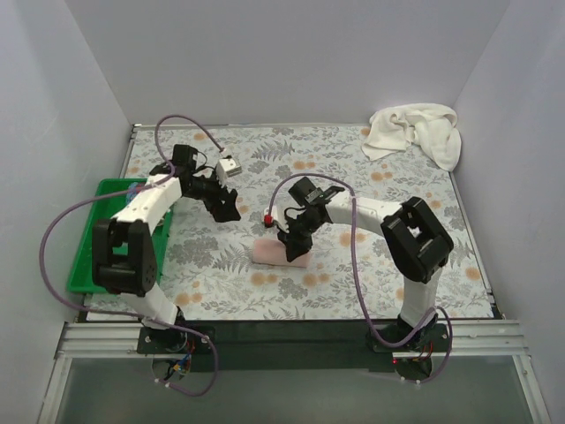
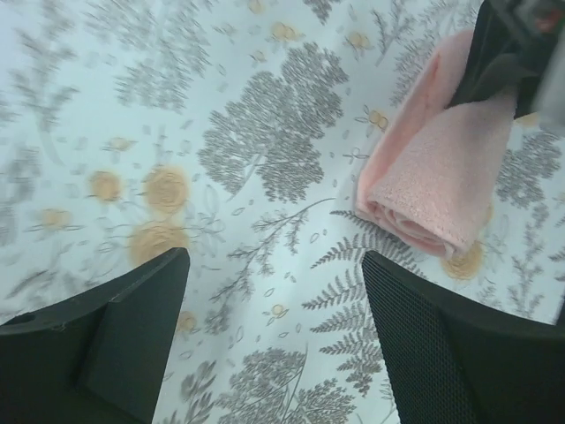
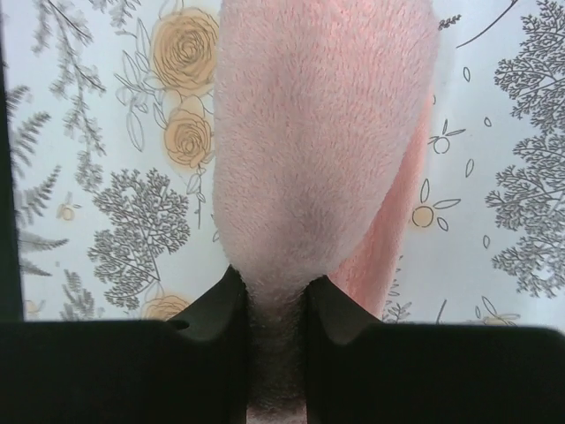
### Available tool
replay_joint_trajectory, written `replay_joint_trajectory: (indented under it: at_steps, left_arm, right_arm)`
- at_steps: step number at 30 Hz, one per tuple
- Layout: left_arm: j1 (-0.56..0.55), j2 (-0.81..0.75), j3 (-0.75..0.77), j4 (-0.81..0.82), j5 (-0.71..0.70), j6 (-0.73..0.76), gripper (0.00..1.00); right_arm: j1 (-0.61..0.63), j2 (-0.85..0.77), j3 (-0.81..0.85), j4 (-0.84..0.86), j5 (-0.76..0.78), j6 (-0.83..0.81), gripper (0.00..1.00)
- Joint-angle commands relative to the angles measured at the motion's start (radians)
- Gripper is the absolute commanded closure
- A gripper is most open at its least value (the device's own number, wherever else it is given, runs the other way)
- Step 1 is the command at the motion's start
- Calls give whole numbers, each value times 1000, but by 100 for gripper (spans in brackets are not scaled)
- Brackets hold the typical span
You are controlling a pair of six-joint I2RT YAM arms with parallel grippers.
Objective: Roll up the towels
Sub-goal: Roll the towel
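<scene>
Pink towel [image 3: 322,132] pinched by right gripper [image 3: 276,296], left wrist shows coils

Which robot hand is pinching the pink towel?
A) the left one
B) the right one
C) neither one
B: the right gripper is shut on the pink towel, while the left gripper is open and holds nothing.

Overhead view: you have bright, even, diffuse light from above; the white walls [image 1: 282,53] read flat and matte. Shadows: faint, short and soft-edged on the tablecloth [image 1: 265,155]. Left wrist view: your picture is pale and slightly washed out; the left fingers [image 2: 477,353] at the bottom edge are dark and soft. Right wrist view: the pink towel [image 3: 327,132] sits close to your lens, its nap blurred; the right fingers [image 3: 106,371] are near-black, detail lost.
</scene>
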Motion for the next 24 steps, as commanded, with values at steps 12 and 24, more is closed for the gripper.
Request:
replay_joint_trajectory:
  at_steps: [12, 24]
  left_arm:
    - [-504, -718, -530, 264, -439, 191, 14]
    - [-765, -479, -600, 502, -501, 243, 12]
  right_arm:
    - [-138, 451, 264, -583, -412, -121, 99]
    - [-143, 543, 293, -610, -494, -128, 99]
